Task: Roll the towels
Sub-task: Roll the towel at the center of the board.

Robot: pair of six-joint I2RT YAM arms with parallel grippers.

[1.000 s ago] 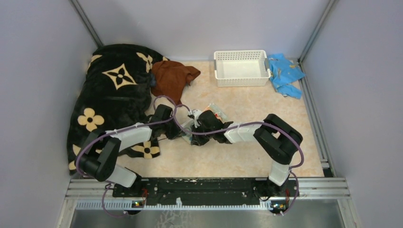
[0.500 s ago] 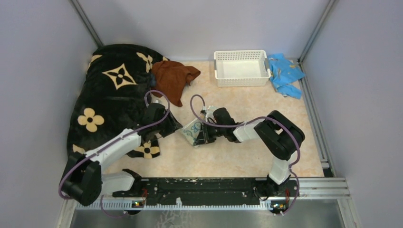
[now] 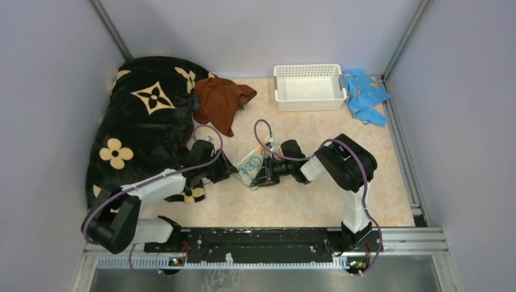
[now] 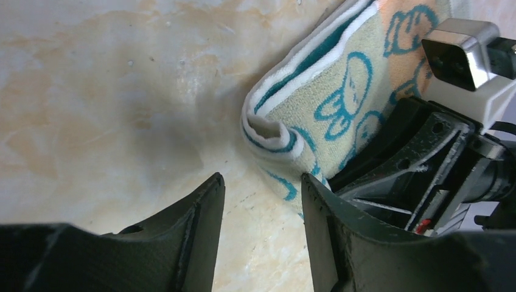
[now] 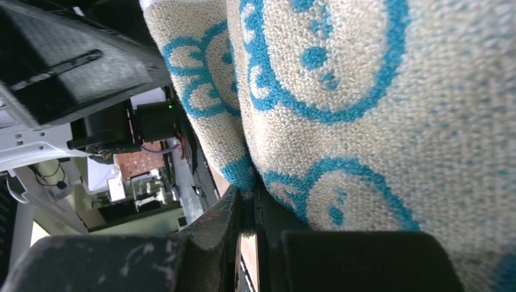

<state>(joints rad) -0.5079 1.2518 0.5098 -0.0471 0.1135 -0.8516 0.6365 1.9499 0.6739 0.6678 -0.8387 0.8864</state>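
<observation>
**A:** Towel position first, please. Where does it lie?

**B:** The teal-and-white towel [image 3: 249, 163] lies on the table [image 3: 304, 201] near the middle, between the left arm [image 3: 152, 185] and the right arm [image 3: 344, 161]. It is partly rolled. The left wrist view shows its end curled into a loop.

**A:** What differs from one second before?

**B:** Then both arms met over the towel and hid most of it. Now the left fingers [image 4: 188, 237] are pulled back to its left edge, just beside it. They stand apart, released, with table and part of the towel's curled end between them. The towel is almost in the same place, and more of it shows.

**A:** And the right fingers?

**B:** The right fingers [image 5: 207, 243] are clenched on the towel's edge. The cloth fills most of the right wrist view.

**A:** Please count the things.

**B:** I count two arms. I see two towels plainly, the teal one and one rust-brown towel [image 3: 220, 100] far left. That one lies against one black blanket [image 3: 146, 115]. One white basket [image 3: 308, 87] stands at the far edge, and one light-blue cloth [image 3: 365, 91] is just beside it on the right. One small dark blue piece [image 3: 195, 102] shows between blanket and rust-brown towel. I cannot tell what it is.
</observation>
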